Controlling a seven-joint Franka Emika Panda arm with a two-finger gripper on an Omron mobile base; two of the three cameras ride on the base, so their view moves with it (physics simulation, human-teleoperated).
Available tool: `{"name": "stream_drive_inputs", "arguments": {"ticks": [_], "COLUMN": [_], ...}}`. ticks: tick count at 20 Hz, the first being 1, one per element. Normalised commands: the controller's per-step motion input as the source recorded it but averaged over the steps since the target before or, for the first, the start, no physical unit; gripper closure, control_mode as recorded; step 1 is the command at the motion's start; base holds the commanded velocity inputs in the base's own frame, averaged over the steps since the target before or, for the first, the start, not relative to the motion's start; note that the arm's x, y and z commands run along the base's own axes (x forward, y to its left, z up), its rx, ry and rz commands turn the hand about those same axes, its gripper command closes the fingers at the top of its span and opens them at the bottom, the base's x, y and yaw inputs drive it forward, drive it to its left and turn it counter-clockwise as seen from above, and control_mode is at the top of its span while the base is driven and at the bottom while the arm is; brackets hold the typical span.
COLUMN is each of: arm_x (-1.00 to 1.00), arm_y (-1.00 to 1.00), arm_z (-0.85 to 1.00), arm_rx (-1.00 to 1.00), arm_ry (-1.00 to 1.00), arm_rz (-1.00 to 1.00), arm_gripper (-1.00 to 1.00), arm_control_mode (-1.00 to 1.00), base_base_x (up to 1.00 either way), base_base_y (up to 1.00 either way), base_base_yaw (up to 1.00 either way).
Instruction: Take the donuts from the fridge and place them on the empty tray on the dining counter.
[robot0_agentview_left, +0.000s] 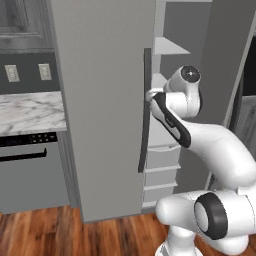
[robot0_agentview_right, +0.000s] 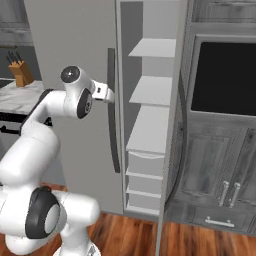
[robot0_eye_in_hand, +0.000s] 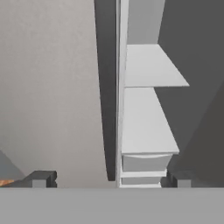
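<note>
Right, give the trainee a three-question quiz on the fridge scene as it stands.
1. True or false: the gripper stands open, straddling the left door's dark handle.
2. The right fridge door is: A shut, B ajar, C missing.
3. What stands on the counter at far left in the right base view?

Key: 1 true. 2 B. 3 A knife block.

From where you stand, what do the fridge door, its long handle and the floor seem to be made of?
The fridge door looks like matte light-grey painted or brushed metal: flat, even, no glare. Its handle seems to be dark plastic or coated metal, smooth and curved. The floor looks like glossy reddish-brown wood, with plank seams and grain streaks. Since everything is rendered, these are only impressions.
</note>
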Motion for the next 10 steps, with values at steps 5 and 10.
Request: {"name": "stream_drive_inputs", "arguments": {"ticks": [5,10], "arm_x": [0.41,0.39], "arm_y": [0.00,0.00], "arm_z": [-0.30,-0.28], "arm_rx": [0.00,0.00], "arm_ry": [-0.31,-0.35], "arm_rz": [0.00,0.00], "arm_gripper": [-1.00,-1.00], "arm_control_mode": [-1.00,-1.00], "base_base_x": [0.00,0.00], "base_base_y": [0.00,0.00], "base_base_yaw": [0.00,0.00]}}
